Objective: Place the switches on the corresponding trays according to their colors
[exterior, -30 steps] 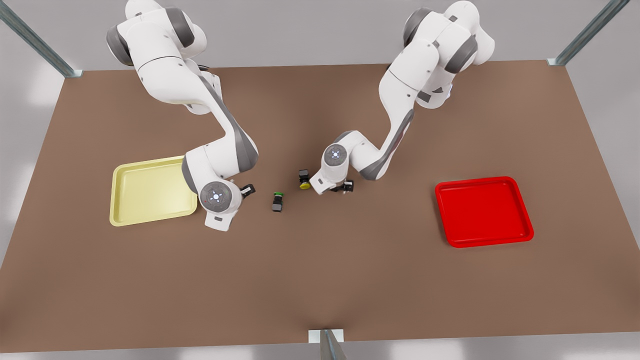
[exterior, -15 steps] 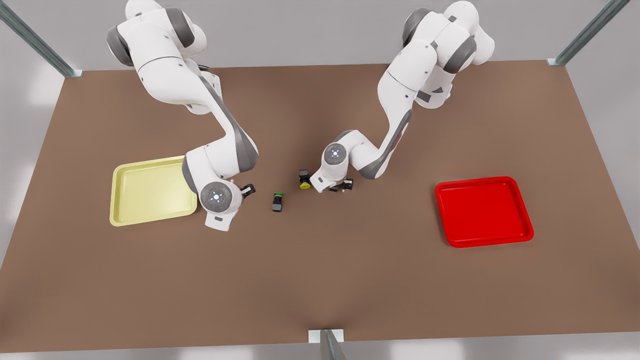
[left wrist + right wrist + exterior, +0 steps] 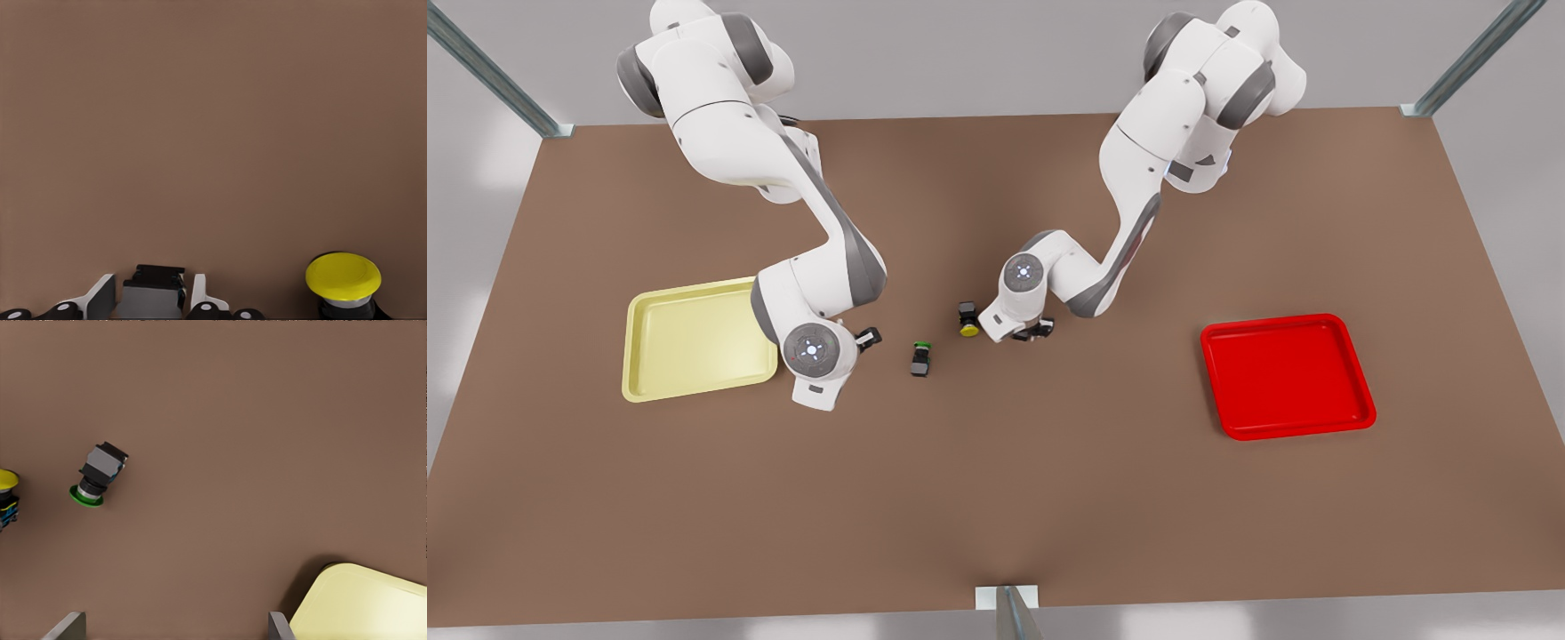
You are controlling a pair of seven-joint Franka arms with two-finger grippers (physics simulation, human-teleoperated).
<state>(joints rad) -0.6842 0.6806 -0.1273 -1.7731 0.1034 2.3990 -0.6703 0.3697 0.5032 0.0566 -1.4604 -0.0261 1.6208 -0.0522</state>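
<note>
Gripping a switch body (image 3: 152, 293), the left end effector (image 3: 152, 301) is seen low over the desk (image 3: 996, 498), beside the yellow-capped switch (image 3: 967, 320).
The grey body is clamped between the left fingers (image 3: 101, 298); its cap colour cannot be told. The right end effector (image 3: 177, 628) is held with fingers apart near the yellow tray (image 3: 694, 342), with the green-capped switch (image 3: 919, 359) lying on its side between the arms. The red tray (image 3: 1285, 373) is set well apart at the front view's right.
</note>
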